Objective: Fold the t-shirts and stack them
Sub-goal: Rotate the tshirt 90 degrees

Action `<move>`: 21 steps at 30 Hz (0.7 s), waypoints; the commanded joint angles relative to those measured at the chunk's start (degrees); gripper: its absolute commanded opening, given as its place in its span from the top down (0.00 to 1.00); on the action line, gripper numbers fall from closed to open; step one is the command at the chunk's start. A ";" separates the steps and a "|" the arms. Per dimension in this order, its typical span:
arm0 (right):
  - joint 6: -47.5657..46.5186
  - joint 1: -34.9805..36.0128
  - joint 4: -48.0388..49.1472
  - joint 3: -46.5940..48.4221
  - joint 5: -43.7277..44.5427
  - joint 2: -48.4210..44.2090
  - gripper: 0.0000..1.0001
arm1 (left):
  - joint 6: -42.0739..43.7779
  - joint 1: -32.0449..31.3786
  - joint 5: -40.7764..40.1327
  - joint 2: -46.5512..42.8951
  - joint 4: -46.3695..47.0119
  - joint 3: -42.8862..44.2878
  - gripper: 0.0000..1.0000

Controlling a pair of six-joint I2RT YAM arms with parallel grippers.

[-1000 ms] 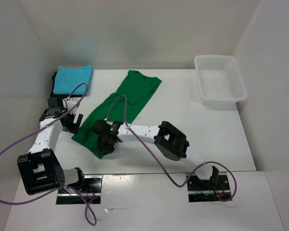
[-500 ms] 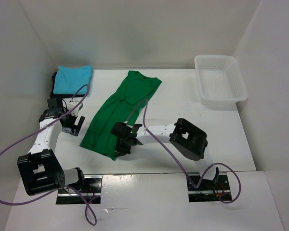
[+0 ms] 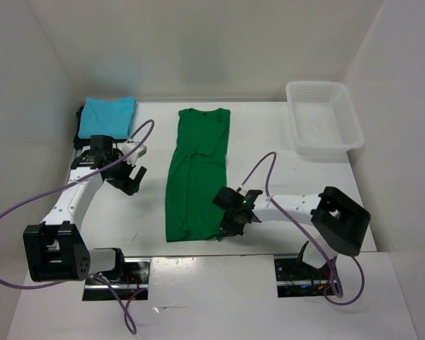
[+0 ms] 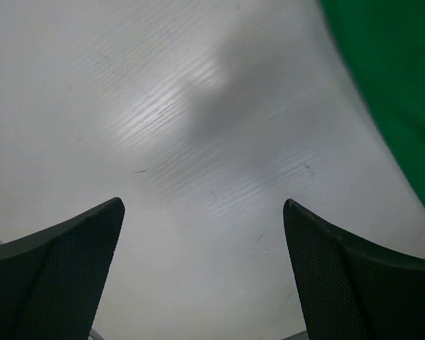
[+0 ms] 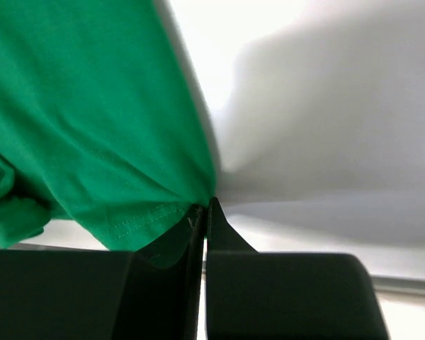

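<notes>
Top external view, from the left: we see the turquoise t-shirt (image 3: pixel 108 117) folded at upper left, with a sliver of the black t-shirt (image 3: pixel 79 115) showing beneath it. Our left gripper (image 3: pixel 132 180) hovers wide open and empty, just left of the green t-shirt (image 3: pixel 196 170), which lies long and flat mid-frame. Our right gripper (image 3: pixel 230 218) is pinched tight on its lower right hem corner. We judge the green shirt is being laid out for folding; next the left gripper should take the lower left corner.
</notes>
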 commanded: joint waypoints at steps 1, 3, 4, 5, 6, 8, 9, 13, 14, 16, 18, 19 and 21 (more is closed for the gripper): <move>0.72 -0.06 -12.42 -5.76 5.53 -3.15 1.00 | -3.13 -3.80 4.45 0.33 -1.53 1.62 0.01; 2.47 -0.06 -13.13 -8.31 5.01 -5.78 1.00 | -4.35 -7.31 5.58 -0.28 -2.06 1.62 0.01; 2.48 -0.06 -13.74 -8.92 4.49 -8.41 1.00 | -4.36 -8.54 5.59 -0.28 -2.06 1.62 0.01; 2.48 -0.06 -13.75 -9.54 3.96 -9.65 0.90 | -5.06 -9.68 5.59 -0.81 -2.06 1.62 0.01; 2.48 -0.06 -13.75 -9.54 3.95 -10.71 0.74 | -5.06 -11.96 5.59 -0.81 -2.06 1.62 0.01; 2.48 2.04 -16.98 -6.13 5.35 -13.44 0.37 | -5.68 -13.90 5.59 -1.51 -2.06 1.62 0.01; 2.48 4.66 -18.91 -4.03 8.23 -13.44 0.34 | -5.68 -15.22 5.07 -2.12 -2.06 1.62 0.01; 5.72 11.35 -29.28 10.10 14.84 -11.78 0.34 | -4.20 -17.50 3.74 -4.85 -2.59 1.62 0.01; 6.25 12.67 -32.17 11.97 15.72 -9.68 0.41 | -3.40 -18.04 3.74 -6.77 -3.98 1.62 0.01; 7.31 16.00 -33.87 16.79 17.13 -5.65 0.50 | 0.01 -20.49 3.74 -10.63 -5.56 1.62 0.01; 7.31 17.51 -33.35 20.75 16.53 -2.65 0.62 | 4.06 -22.52 2.96 -13.72 -7.33 1.62 0.01; 6.44 18.91 -32.39 21.91 16.00 -1.24 0.63 | 7.30 -24.44 1.04 -15.64 -8.21 1.62 0.01; 3.11 19.45 -27.04 24.02 14.51 2.63 0.62 | 8.21 -25.08 -1.61 -15.66 -9.44 1.62 0.01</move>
